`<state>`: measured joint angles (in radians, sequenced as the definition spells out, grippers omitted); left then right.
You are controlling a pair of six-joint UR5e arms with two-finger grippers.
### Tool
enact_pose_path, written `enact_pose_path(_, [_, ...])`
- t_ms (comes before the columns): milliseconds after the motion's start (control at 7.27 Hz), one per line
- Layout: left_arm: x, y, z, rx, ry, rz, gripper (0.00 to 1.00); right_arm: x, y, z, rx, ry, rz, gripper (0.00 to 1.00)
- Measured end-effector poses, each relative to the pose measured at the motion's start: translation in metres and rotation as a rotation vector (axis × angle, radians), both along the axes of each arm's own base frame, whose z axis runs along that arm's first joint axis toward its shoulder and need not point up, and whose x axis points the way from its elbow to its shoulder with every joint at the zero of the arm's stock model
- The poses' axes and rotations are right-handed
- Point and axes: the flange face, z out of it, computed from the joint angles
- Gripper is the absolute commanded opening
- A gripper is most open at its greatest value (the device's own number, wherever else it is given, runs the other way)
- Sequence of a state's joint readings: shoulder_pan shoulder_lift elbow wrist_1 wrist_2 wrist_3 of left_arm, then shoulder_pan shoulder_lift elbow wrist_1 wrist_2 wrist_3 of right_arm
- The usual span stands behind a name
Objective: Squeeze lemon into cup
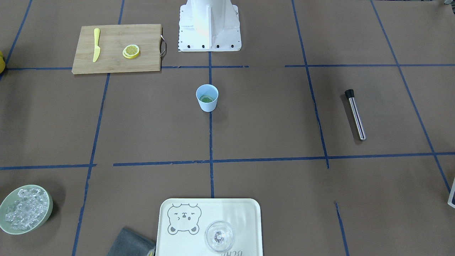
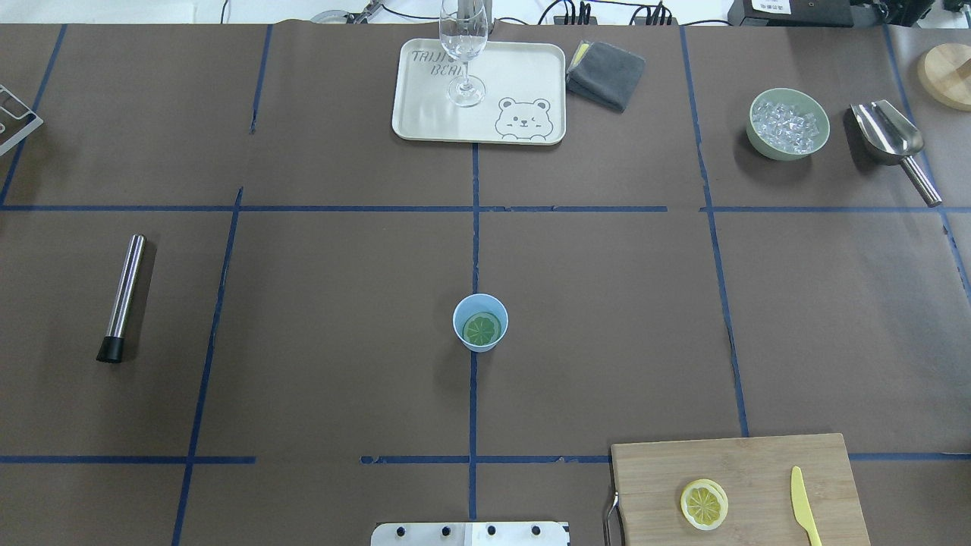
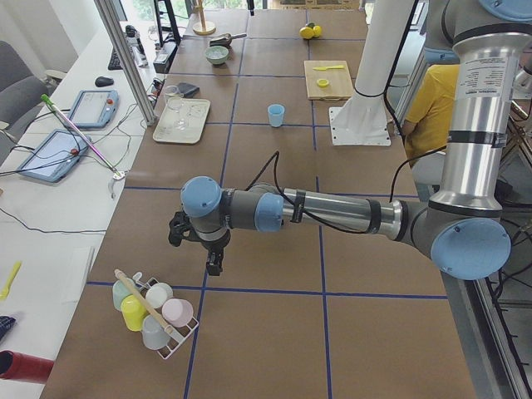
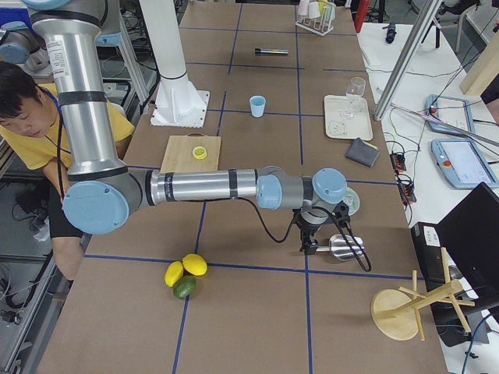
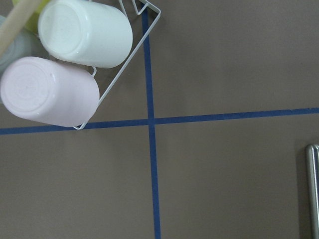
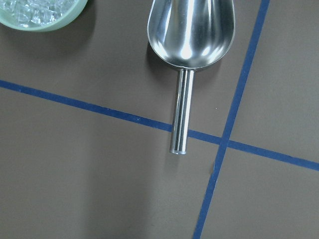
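Lemon [image 2: 483, 329] lies flat inside the cup [image 2: 476, 303], while left gripper [image 3: 212, 253] and right gripper [image 4: 309, 238] hang far from the cup, spread or pinched I cannot tell, so squeezing looks done and no grab seems needed next.

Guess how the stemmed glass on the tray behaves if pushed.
Likely tippy: the glass stands tall on a thin stem over a small foot. Probably fragile and slippery, being clear and smooth. It might slide on the tray before toppling.
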<state>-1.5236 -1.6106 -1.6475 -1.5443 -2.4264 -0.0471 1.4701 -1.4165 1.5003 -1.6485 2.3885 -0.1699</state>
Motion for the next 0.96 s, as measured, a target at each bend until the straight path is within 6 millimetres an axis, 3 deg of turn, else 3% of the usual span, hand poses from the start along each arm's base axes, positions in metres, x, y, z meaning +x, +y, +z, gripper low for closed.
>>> enact_pose_path(413, [0.004,0.031,-0.004,0.025,-0.011,0.001,1.00,0.000,0.004,0.001,-0.026,0.004,0.020,1.00])
enact_pose_path(963, [0.005,0.040,0.015,0.015,-0.002,0.004,1.00,-0.007,0.001,-0.001,-0.025,0.008,0.011,1.00])
